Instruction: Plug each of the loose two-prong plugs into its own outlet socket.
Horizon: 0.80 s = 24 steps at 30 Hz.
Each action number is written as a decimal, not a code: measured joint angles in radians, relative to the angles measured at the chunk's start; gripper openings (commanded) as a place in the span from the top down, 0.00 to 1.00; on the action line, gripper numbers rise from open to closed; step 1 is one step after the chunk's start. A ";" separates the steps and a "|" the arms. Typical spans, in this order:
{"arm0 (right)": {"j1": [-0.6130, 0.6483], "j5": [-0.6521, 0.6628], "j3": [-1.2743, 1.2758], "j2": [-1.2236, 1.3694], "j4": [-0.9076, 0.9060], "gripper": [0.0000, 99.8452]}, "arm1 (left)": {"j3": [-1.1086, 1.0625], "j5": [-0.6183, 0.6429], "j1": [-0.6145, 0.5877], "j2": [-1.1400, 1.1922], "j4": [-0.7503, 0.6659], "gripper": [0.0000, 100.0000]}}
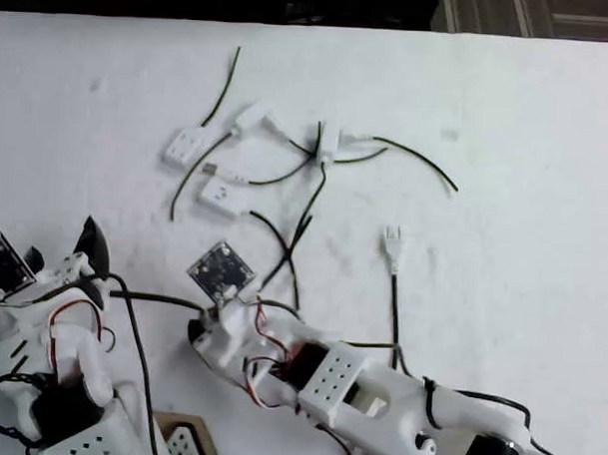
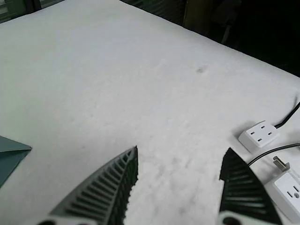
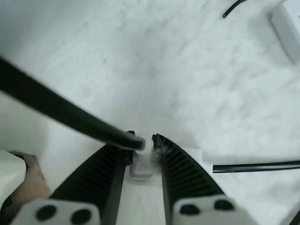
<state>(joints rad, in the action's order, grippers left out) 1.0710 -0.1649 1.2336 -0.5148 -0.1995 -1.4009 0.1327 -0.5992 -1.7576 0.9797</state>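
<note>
My right gripper (image 3: 143, 144) is shut on a white two-prong plug (image 3: 140, 165), whose black cable (image 3: 61, 115) runs off to one side. From above, this gripper (image 1: 203, 329) sits low at the table's front centre. Two white outlet sockets (image 1: 184, 145) (image 1: 222, 197) lie at the back left, each with a black cord. A third white socket (image 1: 327, 140) and a white plug (image 1: 253, 116) lie behind them. Another loose plug (image 1: 391, 241) lies right of centre, prongs pointing away. My left gripper (image 2: 180, 187) is open over bare table at the front left (image 1: 68, 254), with the sockets (image 2: 259, 133) (image 2: 290, 187) off to its right.
Black cords (image 1: 294, 232) cross in a tangle between the sockets and the right arm. The table's far right and far left are bare white surface. A brown board corner (image 1: 192, 433) sits by the left arm's base.
</note>
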 measured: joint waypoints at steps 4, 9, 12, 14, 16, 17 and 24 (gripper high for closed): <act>0.012 0.008 0.000 0.002 0.003 0.98 | -0.002 0.000 0.000 0.000 0.000 0.72; 0.052 0.009 0.000 -0.008 -0.031 0.98 | -0.002 0.000 0.000 0.000 0.000 0.72; 0.055 0.012 -0.011 -0.002 -0.051 0.98 | -0.002 0.000 0.000 0.000 0.000 0.72; 0.055 0.044 -0.006 0.003 -0.058 0.98 | -0.002 0.000 0.000 0.000 0.000 0.72; 0.055 0.095 -0.002 0.003 -0.060 0.98 | -0.002 0.000 0.000 0.000 0.000 0.72; 0.051 0.120 0.003 0.003 -0.060 0.98 | -0.002 0.000 0.000 0.000 0.000 0.72; -0.023 0.242 0.008 0.002 -0.060 0.98 | -0.002 0.000 0.000 0.000 0.000 0.72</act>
<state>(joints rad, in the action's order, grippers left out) 1.0480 0.0775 1.2413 -0.5132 -0.2593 -1.4024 0.1327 -0.5992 -1.7576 0.9797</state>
